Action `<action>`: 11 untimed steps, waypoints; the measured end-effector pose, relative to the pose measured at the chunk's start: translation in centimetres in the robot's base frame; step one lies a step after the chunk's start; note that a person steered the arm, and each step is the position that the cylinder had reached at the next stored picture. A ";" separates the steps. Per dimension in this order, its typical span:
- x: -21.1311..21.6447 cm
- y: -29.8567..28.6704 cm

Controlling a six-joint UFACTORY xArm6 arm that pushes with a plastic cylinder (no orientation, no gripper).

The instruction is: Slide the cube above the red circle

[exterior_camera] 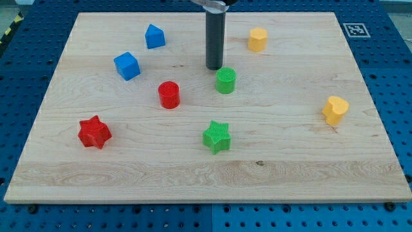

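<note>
Board [360,174]: pale wood, visible grain, lying on a blue perforated bench [399,96]. A black-and-white marker [353,29] sits at the board's top right corner.

Rod [214,38]: dark, smooth cylinder, upright, entering from the view's top. My tip [214,67] rests on the board just above and left of the green cylinder [226,80], close to it; contact cannot be told. No gripper on this arm, so no jaws to report.

Blocks:
- red star [94,132], lower left
- green star [217,136], below centre
- blue cube [127,66], upper left, well apart from my tip
- yellow heart-like block [335,109], far right
- blue house-shaped block [154,36], above the cube
- red cylinder [169,95], below and right of the cube, between the cube and the green star
- yellow block [257,39], top right, shape unclear

Bare wood lies between cube and red cylinder.
</note>
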State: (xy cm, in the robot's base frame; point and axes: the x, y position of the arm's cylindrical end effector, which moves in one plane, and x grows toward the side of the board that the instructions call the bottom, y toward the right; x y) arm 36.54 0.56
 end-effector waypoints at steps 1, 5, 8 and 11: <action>0.0 -5.0; 5.4 -15.6; 1.6 -17.1; 0.4 -8.6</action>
